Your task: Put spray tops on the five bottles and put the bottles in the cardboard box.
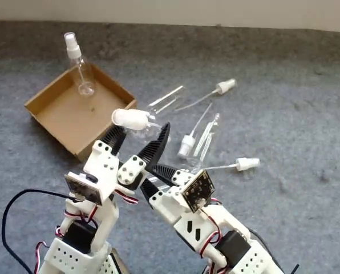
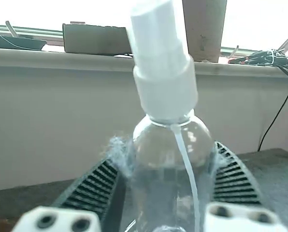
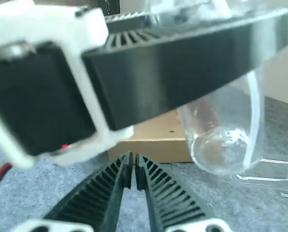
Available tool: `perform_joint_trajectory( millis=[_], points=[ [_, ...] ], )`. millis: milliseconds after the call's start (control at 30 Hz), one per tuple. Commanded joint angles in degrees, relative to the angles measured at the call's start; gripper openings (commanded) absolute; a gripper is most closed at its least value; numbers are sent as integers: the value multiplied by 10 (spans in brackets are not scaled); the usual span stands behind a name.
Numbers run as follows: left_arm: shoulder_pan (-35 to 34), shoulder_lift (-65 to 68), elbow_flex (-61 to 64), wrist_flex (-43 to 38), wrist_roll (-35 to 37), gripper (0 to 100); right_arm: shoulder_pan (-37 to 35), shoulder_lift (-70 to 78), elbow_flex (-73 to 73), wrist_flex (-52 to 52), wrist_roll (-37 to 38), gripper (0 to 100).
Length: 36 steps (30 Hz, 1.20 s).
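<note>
High view: the left end effector [image 1: 137, 132] is clamping a clear bottle [image 1: 144, 128] with its white spray top [image 1: 130, 118] seated, just beside the right corner of the cardboard box [image 1: 50, 100], which is sitting at ten o'clock on the desk [image 1: 295, 114]. One capped bottle [image 1: 84, 77] is standing in the box's far corner. The right end effector [image 3: 134, 162] is empty, its fingers pressed together, lying just under the left one. Loose spray tops [image 1: 247, 164] and bare bottles [image 1: 207, 134] are waiting toward two o'clock. The step looks like boxing the held bottle. It is best done by clearing the near wall, lowering onto bare cardboard apart from the standing bottle, and letting go only once the base is resting.
</note>
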<state>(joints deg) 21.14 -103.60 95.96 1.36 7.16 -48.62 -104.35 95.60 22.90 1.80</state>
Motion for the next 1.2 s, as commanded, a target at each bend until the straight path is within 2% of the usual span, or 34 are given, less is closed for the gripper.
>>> perform_joint_trajectory(
  millis=[0,267,433,867,967,1167],
  points=[
    [32,-2,12,18,5,88,45,-5,78,-1,6,4],
    [37,-2,12,20,5,88,153,-5,78,-3,6,4],
    [37,-2,12,21,5,88,211,-5,79,-54,5,4],
    [29,-3,12,32,2,88,218,-5,79,-25,5,4],
    [-3,-3,11,32,2,88,218,-5,79,-5,6,4],
    [-111,1,-3,32,3,88,218,-5,79,23,6,4]
  ],
)
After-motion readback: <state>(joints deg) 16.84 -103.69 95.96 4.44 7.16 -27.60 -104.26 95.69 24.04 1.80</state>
